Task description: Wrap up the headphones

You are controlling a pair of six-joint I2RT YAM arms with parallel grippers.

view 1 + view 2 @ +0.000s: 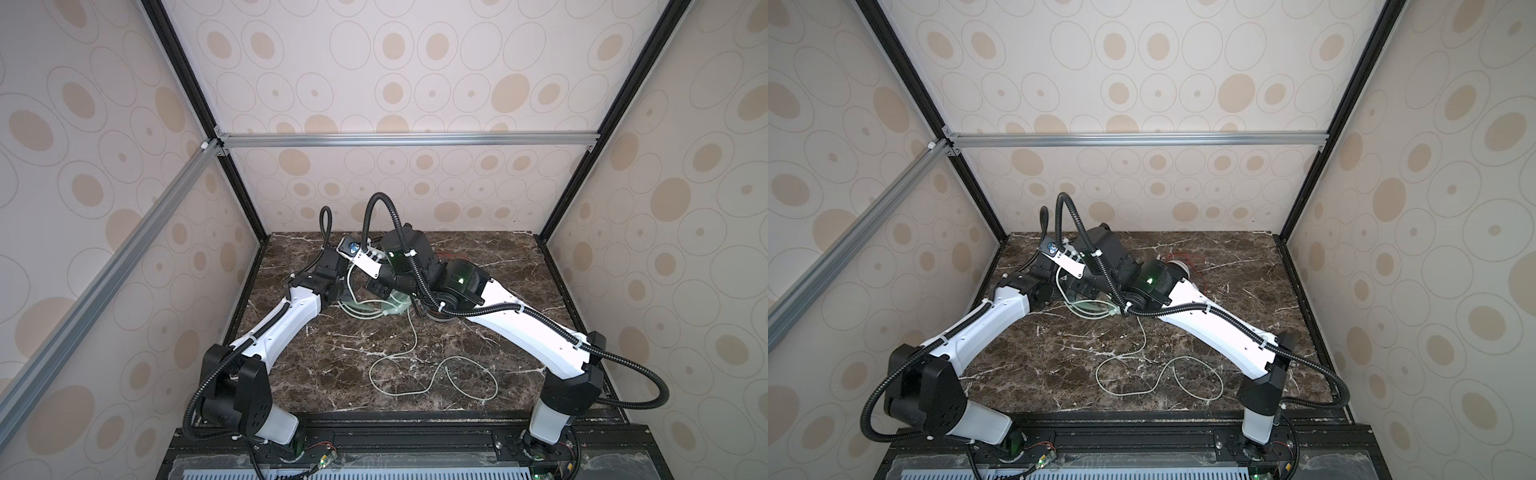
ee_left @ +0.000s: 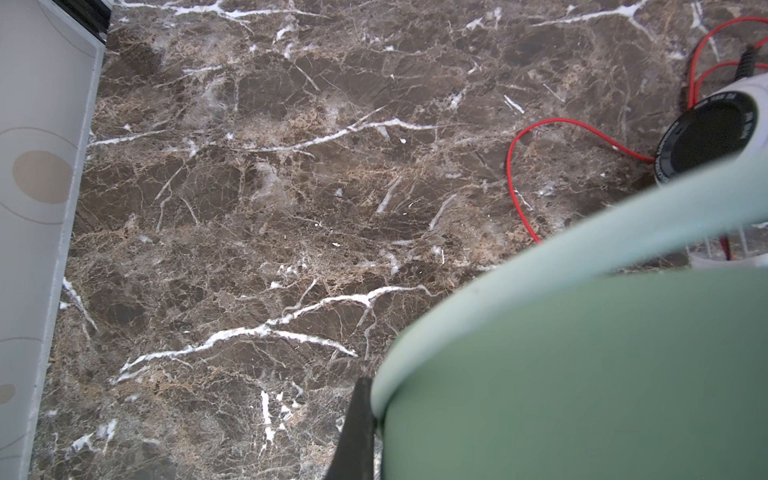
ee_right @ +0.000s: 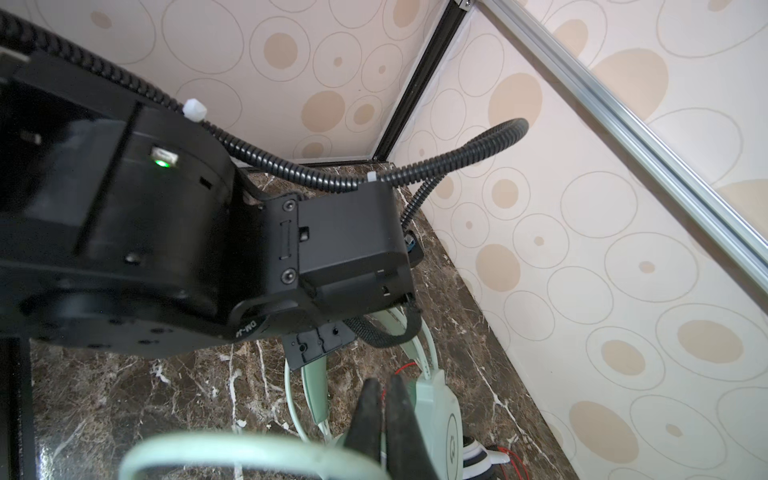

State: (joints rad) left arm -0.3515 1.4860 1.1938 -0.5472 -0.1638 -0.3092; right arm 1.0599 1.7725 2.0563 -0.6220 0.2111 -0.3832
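Headphones: the mint pair [image 3: 440, 415] lies toward the back of the marble table [image 1: 478, 353], under both wrists. The right gripper [image 3: 384, 380] is nipped tight on its pale cable [image 3: 232, 446]. The left gripper [image 2: 370, 407] is closed against the band, though I can't tell whether it grips. The white-and-black pair [image 2: 710, 137], red cable [image 2: 515, 166] trailing, sits farther back.

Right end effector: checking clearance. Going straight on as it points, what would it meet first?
Probably the mint green headphones just beyond the right end effector, then the left arm's wrist; depth is unclear.
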